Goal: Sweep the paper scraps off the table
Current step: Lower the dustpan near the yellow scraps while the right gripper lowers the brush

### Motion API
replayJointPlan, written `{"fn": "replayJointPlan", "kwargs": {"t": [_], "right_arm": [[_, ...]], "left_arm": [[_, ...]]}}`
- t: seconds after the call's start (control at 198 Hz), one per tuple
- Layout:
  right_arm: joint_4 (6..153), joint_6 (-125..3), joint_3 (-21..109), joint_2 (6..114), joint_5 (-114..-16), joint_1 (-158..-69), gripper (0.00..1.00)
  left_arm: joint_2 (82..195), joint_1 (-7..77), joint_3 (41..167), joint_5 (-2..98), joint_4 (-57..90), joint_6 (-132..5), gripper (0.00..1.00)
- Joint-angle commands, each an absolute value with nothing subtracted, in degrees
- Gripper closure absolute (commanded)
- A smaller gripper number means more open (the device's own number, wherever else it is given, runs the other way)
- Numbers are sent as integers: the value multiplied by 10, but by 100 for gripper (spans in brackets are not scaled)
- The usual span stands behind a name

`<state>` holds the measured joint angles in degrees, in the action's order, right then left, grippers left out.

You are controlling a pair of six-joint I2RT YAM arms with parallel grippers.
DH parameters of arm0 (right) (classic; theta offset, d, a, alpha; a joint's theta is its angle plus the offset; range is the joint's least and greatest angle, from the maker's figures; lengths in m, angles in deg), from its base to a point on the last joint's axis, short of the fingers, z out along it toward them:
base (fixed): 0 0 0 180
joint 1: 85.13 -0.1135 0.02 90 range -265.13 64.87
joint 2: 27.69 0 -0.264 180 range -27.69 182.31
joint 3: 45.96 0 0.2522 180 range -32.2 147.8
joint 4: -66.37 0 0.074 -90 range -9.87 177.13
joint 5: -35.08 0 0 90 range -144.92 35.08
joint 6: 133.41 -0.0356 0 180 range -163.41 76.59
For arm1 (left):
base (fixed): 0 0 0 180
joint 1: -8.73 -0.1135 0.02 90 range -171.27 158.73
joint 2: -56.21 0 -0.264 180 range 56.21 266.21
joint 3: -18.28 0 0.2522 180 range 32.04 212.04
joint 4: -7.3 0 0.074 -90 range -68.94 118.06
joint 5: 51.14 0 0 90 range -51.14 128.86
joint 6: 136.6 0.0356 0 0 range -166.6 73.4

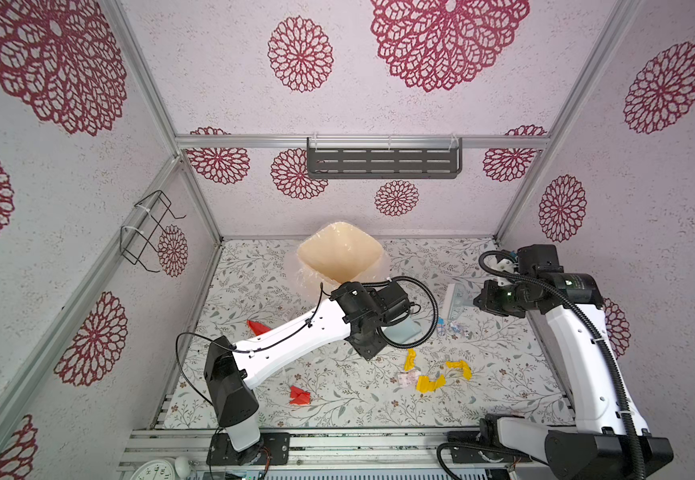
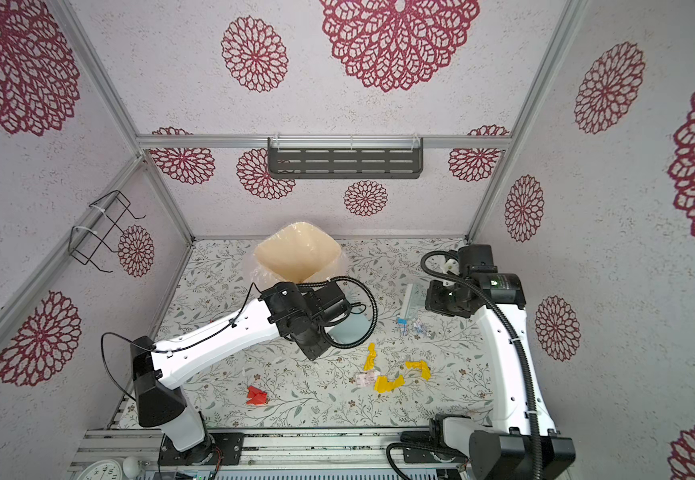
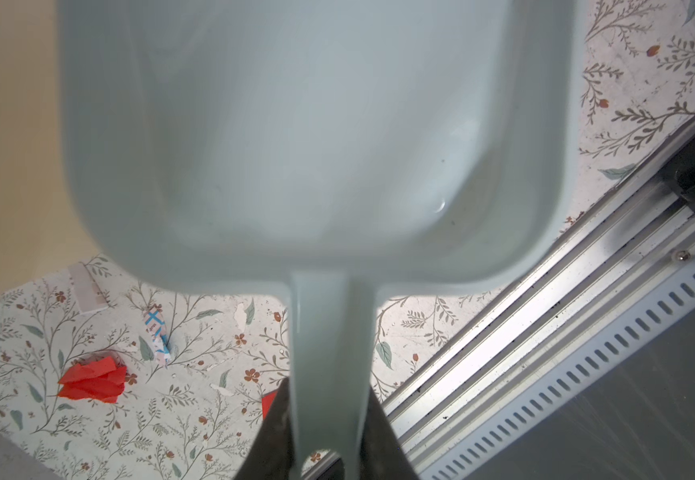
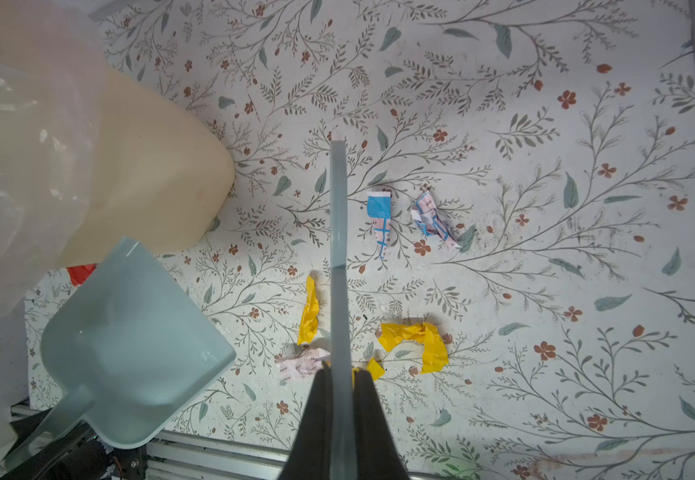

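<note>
My left gripper is shut on the handle of a pale blue dustpan, held above the table near its middle; in a top view only a corner of the pan shows past the wrist. My right gripper is shut on a thin pale brush, seen edge-on and held above the scraps. Paper scraps lie below it: yellow ones, blue-and-white ones and a pinkish-white one. Red scraps lie further left.
A beige bin with a clear plastic liner stands at the back middle of the table, just behind the left wrist. A dark slotted shelf hangs on the back wall and a wire rack on the left wall. Aluminium rails run along the front edge.
</note>
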<state>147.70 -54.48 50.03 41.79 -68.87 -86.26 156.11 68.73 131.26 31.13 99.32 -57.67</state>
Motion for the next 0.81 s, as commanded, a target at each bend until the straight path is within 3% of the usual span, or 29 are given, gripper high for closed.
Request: {"fn": "replayJointPlan", "kwargs": {"t": [0.0,0.804], "right_arm": [[1489,-537,497,420,-662,-886,100],[1513,-554,427,444,-618,-1013,100]], "left_arm": [[1556,700,1293,335,955,-562,100],[1524,723,1133,365,943,-602,100]]}}
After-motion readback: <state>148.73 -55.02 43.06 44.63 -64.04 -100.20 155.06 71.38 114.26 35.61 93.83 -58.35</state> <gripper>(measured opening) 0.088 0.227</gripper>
